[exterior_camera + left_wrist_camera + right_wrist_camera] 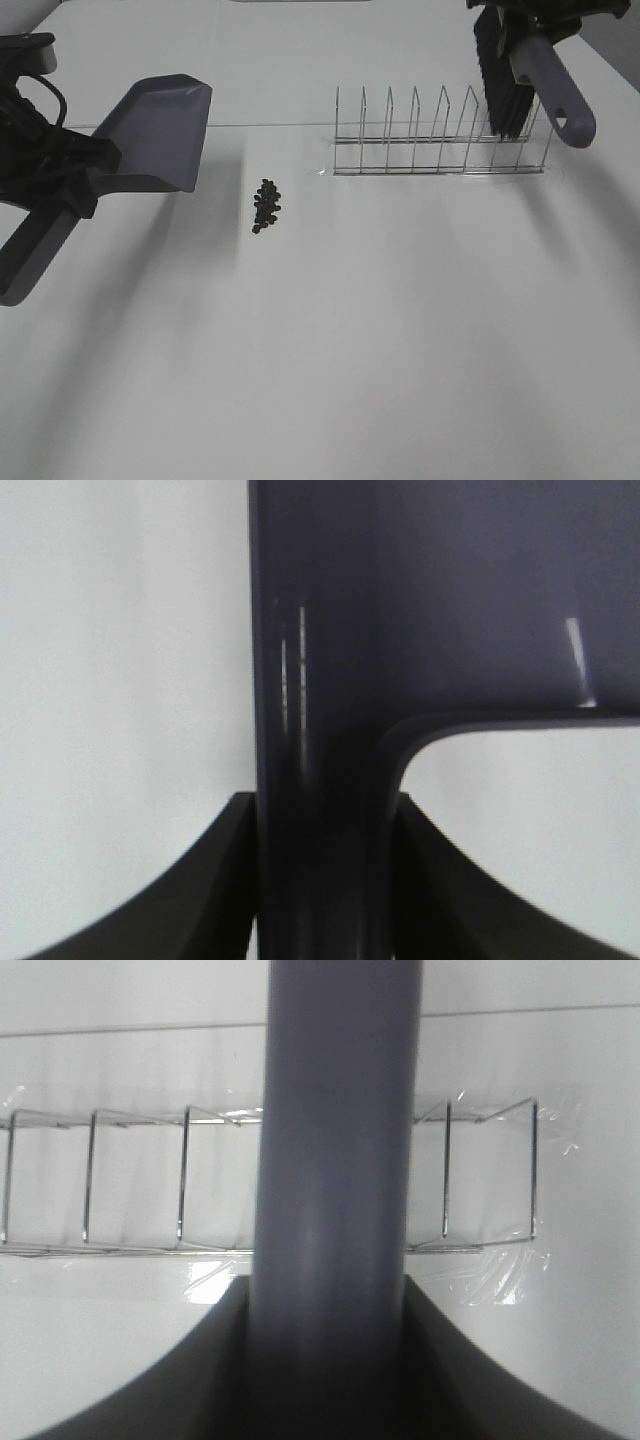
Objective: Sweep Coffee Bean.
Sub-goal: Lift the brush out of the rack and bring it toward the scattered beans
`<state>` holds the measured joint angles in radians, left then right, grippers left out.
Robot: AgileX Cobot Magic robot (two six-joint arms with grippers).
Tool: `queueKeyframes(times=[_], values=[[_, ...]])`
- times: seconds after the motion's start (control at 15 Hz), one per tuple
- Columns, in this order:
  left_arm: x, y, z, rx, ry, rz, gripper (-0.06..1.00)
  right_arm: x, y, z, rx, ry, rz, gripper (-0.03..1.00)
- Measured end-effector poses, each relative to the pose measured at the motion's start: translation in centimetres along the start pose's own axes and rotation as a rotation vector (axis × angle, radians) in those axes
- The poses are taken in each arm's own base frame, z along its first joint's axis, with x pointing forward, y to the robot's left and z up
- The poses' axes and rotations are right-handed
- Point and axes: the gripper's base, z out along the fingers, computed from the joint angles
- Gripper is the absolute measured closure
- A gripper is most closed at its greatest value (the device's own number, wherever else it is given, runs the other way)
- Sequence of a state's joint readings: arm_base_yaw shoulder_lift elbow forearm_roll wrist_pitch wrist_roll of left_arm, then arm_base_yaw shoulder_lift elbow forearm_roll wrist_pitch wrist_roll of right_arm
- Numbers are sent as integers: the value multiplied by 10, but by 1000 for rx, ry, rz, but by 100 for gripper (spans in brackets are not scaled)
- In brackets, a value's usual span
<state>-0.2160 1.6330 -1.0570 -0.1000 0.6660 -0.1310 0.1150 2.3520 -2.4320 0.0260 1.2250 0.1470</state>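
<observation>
The sweeping itself is not yet beginning: the coffee beans (266, 205) are lying in one small dark heap on the white table (400, 350), a little left of centre in the high view, and none are sitting in the dustpan (160, 130). Both tools, though, are in hand. The left gripper (320, 880) is clamping its jaws on the dustpan's handle and is holding the pan at the upper left of the frame, its open mouth facing the heap but well apart from it. The right gripper (325, 1360) is closing its jaws around the grey handle of the brush (555, 85) at the upper right, with the dark bristles standing among the last dividers of the wire rack (440, 150). The brush is no longer resting in the rack but is being lifted up out of it. By my reading, what is remaining is nearly everything: bringing the brush across to the right of the heap, setting the pan's lip down beside the beans, and pushing them in.
</observation>
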Motion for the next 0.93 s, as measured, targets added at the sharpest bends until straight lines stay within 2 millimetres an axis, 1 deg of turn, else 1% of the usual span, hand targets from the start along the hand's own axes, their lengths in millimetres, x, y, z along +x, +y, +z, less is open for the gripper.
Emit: queueKeyframes(times=[0.07, 0.2, 0.27, 0.33, 0.4, 0.47, 0.67, 0.8, 0.93], values=[[0, 1, 0, -6, -1, 7, 58, -2, 1, -13, -4, -20, 21, 61], [0, 1, 0, -9, -1, 12, 58, 2, 2, -29, -20, -17, 46, 61], [0, 1, 2, -10, 4, 12, 58, 9, 4, -35, -23, 8, 46, 61], [1, 2, 9, -15, 20, 12, 58, 24, 12, -44, -13, 51, 22, 61], [1, 2, 13, -17, 30, 11, 58, 30, 17, -47, -6, 65, 4, 61], [2, 3, 24, -24, 56, 11, 58, 41, 30, -51, 9, 88, -41, 61], [8, 7, 56, -43, 129, 9, 58, 75, 74, -48, 83, 146, -192, 61], [12, 9, 76, -51, 165, 5, 58, 98, 105, -38, 121, 180, -283, 61], [16, 5, 93, -50, 181, 16, 58, 114, 125, -26, 130, 213, -334, 61]])
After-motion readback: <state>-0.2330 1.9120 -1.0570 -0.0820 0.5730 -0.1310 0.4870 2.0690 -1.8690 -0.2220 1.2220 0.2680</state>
